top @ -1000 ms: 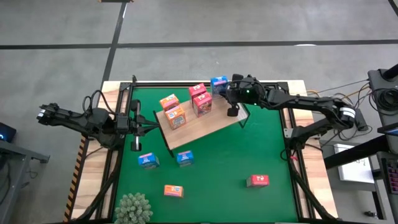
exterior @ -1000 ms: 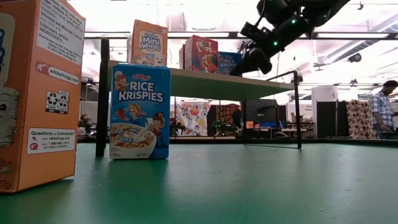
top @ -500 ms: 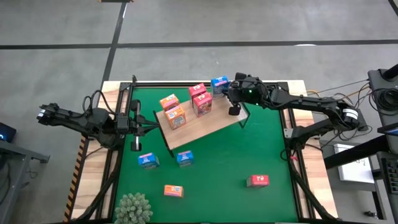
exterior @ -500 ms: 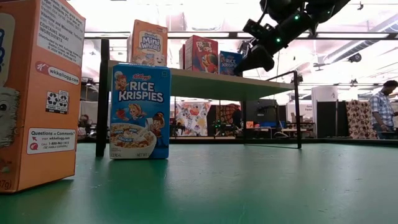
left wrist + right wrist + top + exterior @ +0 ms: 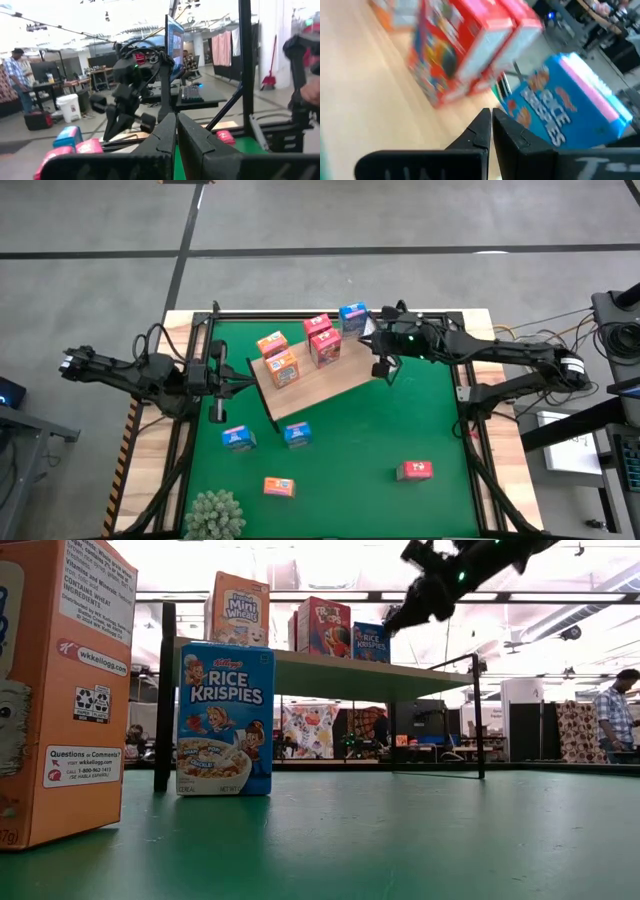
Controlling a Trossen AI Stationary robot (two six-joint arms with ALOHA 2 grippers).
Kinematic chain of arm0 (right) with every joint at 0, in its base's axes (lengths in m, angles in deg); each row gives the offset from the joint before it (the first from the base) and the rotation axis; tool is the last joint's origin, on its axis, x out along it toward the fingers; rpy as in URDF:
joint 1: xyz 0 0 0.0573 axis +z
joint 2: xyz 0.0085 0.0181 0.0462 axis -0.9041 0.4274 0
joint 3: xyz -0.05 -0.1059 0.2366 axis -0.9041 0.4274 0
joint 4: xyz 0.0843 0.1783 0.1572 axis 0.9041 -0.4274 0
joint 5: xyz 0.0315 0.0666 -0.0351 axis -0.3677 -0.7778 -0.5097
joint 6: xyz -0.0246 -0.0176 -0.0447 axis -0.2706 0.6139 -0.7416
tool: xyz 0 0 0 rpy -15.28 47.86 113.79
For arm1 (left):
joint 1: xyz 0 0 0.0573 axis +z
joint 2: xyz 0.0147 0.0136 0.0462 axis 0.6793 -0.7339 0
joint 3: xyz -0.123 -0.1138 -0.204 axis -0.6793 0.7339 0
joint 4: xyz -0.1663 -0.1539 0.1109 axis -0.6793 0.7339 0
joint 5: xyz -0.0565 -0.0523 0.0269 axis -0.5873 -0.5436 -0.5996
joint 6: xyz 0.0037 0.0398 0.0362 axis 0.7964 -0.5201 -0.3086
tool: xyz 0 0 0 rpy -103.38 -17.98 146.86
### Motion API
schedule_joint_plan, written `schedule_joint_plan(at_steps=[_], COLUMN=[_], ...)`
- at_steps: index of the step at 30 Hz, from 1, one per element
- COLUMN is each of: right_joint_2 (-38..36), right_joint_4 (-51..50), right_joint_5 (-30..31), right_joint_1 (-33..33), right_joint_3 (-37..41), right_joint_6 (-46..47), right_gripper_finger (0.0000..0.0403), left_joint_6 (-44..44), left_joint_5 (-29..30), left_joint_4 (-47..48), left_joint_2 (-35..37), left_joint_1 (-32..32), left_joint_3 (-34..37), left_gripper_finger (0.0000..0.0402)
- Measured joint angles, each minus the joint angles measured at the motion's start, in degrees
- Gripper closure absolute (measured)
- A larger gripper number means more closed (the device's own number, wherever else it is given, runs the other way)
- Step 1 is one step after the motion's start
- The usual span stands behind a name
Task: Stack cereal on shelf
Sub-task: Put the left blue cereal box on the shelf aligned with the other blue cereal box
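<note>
The light-wood shelf (image 5: 330, 385) stands on the green mat. On it stand two orange boxes (image 5: 277, 357), two pink-red boxes (image 5: 322, 338) and one blue box (image 5: 352, 316) at its far right corner. My right gripper (image 5: 381, 368) is shut and empty, above the shelf's right end, just right of the blue box (image 5: 565, 110). My left gripper (image 5: 217, 412) is shut and empty at the table's left, beside the shelf's left end. On the mat lie two blue boxes (image 5: 238, 438) (image 5: 297, 435), an orange box (image 5: 279, 486) and a pink-red box (image 5: 415, 471).
A fuzzy green plant (image 5: 214, 515) stands at the near left edge. In the low view an orange box (image 5: 60, 690) and a blue box (image 5: 225, 720) stand close to the camera. A person (image 5: 612, 715) stands in the room behind.
My right gripper has risen from beside the blue box on the shelf and gone a little toward the table's right and near edges. The blue box stays standing on the shelf.
</note>
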Motion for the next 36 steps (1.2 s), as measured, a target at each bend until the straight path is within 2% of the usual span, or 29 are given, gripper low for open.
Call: schedule_joint_plan(at_steps=[5, 9, 12, 16, 19, 22, 26, 28, 32, 36], right_joint_2=[-3.8, -6.2, -7.7, -8.7, -8.9, -8.8, -8.8, -8.8, -8.8, -8.8], right_joint_4=[1.7, 5.7, 7.9, 10.0, 10.3, 10.4, 10.4, 10.5, 10.4, 10.5], right_joint_5=[0.0, 0.4, 0.5, 0.5, 0.5, 0.5, 0.5, 0.5, 0.5, 0.5], right_joint_1=[5.5, 10.1, 12.8, 15.3, 16.6, 17.5, 18.4, 18.8, 19.2, 19.1], right_joint_3=[1.7, 4.6, 6.7, 8.5, 8.9, 8.9, 8.9, 9.2, 9.6, 9.6], right_joint_6=[2.2, 2.9, 2.9, 2.7, 2.1, 2.0, 2.0, 1.9, 1.3, 1.3], right_gripper_finger=[0.0394, 0.0394, 0.0394, 0.0394, 0.0394, 0.0394, 0.0394, 0.0394, 0.0394, 0.0394], left_joint_6=[7.7, 16.1, 23.3, 37.2, 46.7, 51.2, 57.0, 60.5, 63.4, 63.9], left_joint_5=[0.0, 0.0, 0.0, -2.2, -9.8, -17.7, -27.7, -30.5, -28.9, -23.6], left_joint_4=[0.0, 10.7, 24.8, 52.8, 73.1, 83.9, 85.8, 85.4, 85.1, 85.1], left_joint_2=[-1.0, -3.4, -7.0, -14.7, -21.5, -27.7, -33.5, -35.8, -39.1, -41.1], left_joint_1=[0.0, 0.0, 0.0, 0.0, -0.1, -1.2, -3.1, -5.2, -10.8, -13.4], left_joint_3=[-1.1, -8.4, -17.6, -32.1, -39.7, -42.1, -40.7, -39.7, -38.8, -38.8], left_gripper_finger=[0.0402, 0.0402, 0.0402, 0.0402, 0.0402, 0.0402, 0.0402, 0.0402, 0.0402, 0.0402])
